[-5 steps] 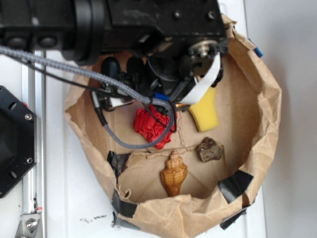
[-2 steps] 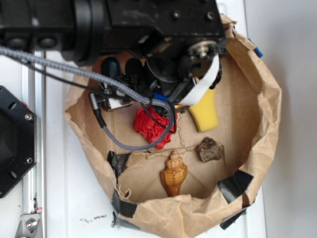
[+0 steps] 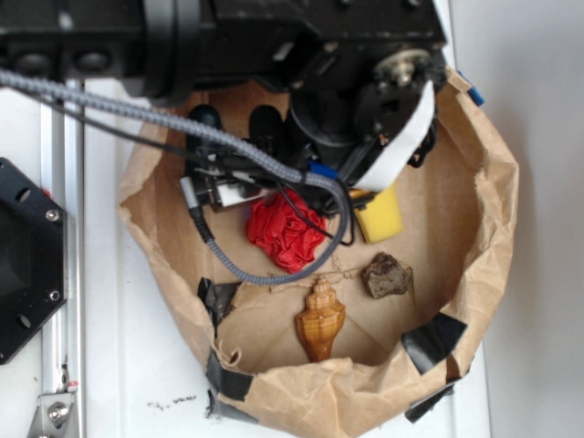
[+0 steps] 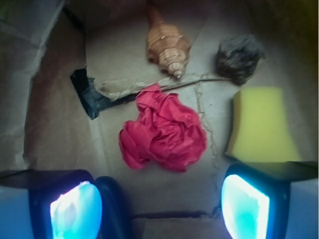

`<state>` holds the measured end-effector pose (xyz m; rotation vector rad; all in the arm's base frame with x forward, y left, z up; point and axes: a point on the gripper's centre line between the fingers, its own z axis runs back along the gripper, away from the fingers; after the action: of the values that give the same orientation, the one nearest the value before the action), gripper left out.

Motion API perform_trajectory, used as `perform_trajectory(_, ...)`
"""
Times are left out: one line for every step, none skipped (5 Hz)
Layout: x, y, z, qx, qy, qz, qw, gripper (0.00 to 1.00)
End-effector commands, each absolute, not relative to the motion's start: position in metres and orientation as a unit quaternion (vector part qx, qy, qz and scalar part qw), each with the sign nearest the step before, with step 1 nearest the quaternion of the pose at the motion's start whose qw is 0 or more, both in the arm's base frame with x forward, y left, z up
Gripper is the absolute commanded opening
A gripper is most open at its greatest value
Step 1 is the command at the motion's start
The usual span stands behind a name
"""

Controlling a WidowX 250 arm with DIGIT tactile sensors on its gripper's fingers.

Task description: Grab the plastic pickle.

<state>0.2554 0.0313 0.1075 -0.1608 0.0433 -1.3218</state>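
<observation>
tool (image 4: 159, 201) shifted right | jaws wide apart, holding nothing

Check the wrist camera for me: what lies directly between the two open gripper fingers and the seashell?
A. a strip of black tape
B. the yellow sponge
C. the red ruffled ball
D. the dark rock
C: in the wrist view the red ruffled ball sits centred ahead of the open gripper, with the seashell beyond it.
</observation>
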Motion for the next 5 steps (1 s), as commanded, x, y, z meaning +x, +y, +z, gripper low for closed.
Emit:
perform_trajectory(0.263, 0.047, 0.102, -0.027, 0.013, -0.607, 0.794, 1.0)
perform_trajectory(0.265, 0.059, 0.084, -0.011, 0.04, -0.606, 0.794, 1.0)
perform_trajectory(0.258, 0.063, 0.082, -0.012, 0.049, -0.613, 0.788, 1.0)
perform_trajectory(0.248, 0.069, 0.082, -0.005, 0.059, -0.618, 0.784, 1.0)
perform_trajectory(0.241, 0.076, 0.086, -0.023, 0.056, -0.63, 0.774, 1.0)
